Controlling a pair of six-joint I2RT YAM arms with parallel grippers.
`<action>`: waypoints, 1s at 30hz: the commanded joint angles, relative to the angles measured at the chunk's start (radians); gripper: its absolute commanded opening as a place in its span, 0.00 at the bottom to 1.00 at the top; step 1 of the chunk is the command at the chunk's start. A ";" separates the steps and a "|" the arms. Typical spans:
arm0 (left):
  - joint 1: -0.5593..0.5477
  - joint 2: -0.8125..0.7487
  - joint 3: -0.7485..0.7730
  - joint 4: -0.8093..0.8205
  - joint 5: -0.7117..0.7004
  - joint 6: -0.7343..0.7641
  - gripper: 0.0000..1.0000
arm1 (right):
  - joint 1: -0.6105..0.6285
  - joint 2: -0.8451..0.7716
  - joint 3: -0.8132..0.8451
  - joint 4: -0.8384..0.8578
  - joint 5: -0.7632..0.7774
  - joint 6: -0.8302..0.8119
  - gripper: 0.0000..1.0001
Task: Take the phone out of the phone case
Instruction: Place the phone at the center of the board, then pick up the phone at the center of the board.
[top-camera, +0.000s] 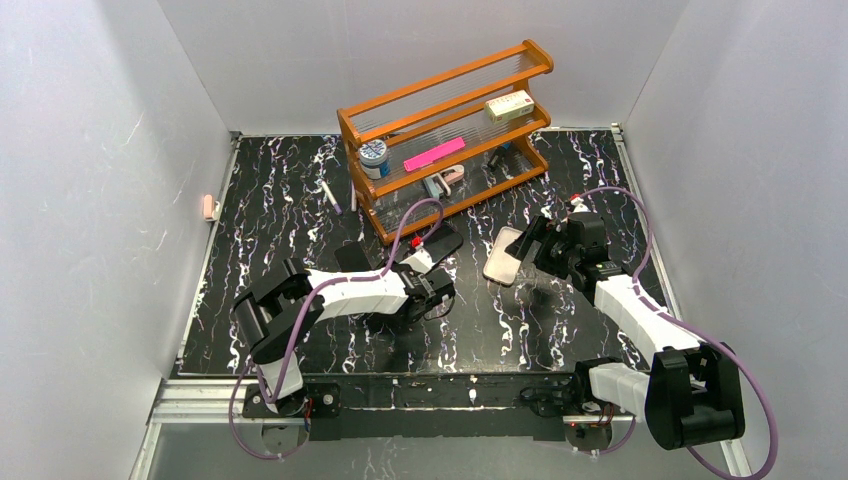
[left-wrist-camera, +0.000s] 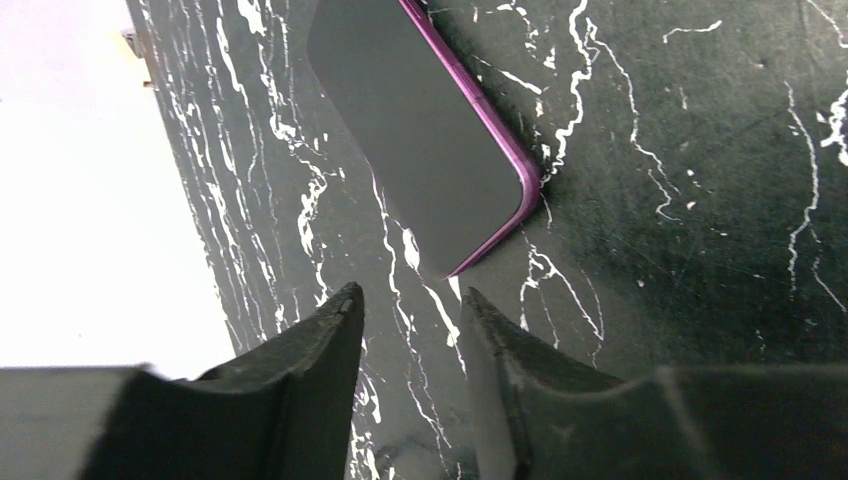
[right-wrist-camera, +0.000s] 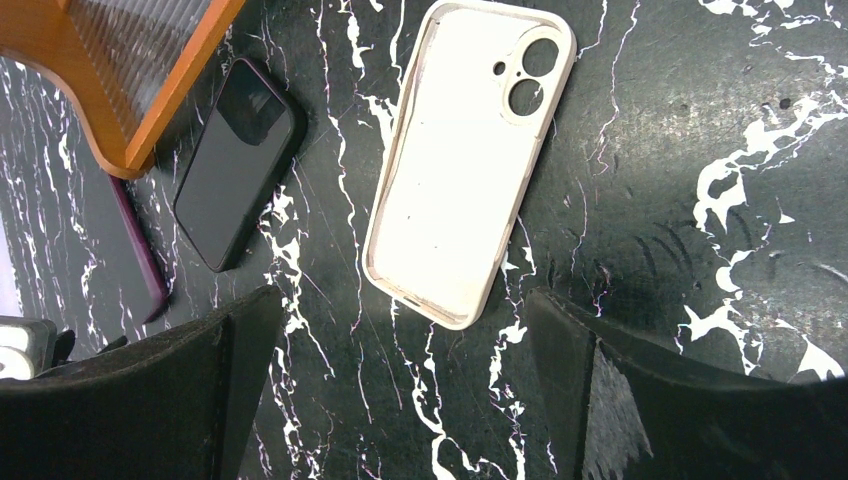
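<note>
Phone (right-wrist-camera: 238, 165) is out! It lies flat mid-desk (top-camera: 270, 230), just beside the rack's (right-wrist-camera: 184, 85) near corner. The case (right-wrist-camera: 470, 160) sits hollow side up toward the right edge, the 2 apart. Right gripper (right-wrist-camera: 400, 305) hovers over the case, jaws wide, empty. Left gripper (left-wrist-camera: 405, 295) is near the phone, jaws slightly parted, holding nothing.

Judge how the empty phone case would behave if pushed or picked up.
The phone case is an empty thin-walled shell, so probably light and bendy if pinched. Lying flat, open side up, on the table, it would likely slide, not tip or roll.
</note>
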 joint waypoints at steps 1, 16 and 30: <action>-0.002 -0.035 0.013 0.007 0.044 -0.035 0.43 | -0.002 -0.009 0.007 0.013 -0.011 -0.025 0.99; 0.158 -0.053 0.142 0.405 0.548 0.183 0.98 | -0.003 -0.111 -0.047 0.039 -0.029 -0.080 0.99; 0.277 0.211 0.366 0.489 0.730 0.310 0.98 | -0.002 -0.181 -0.083 0.063 -0.065 -0.096 0.99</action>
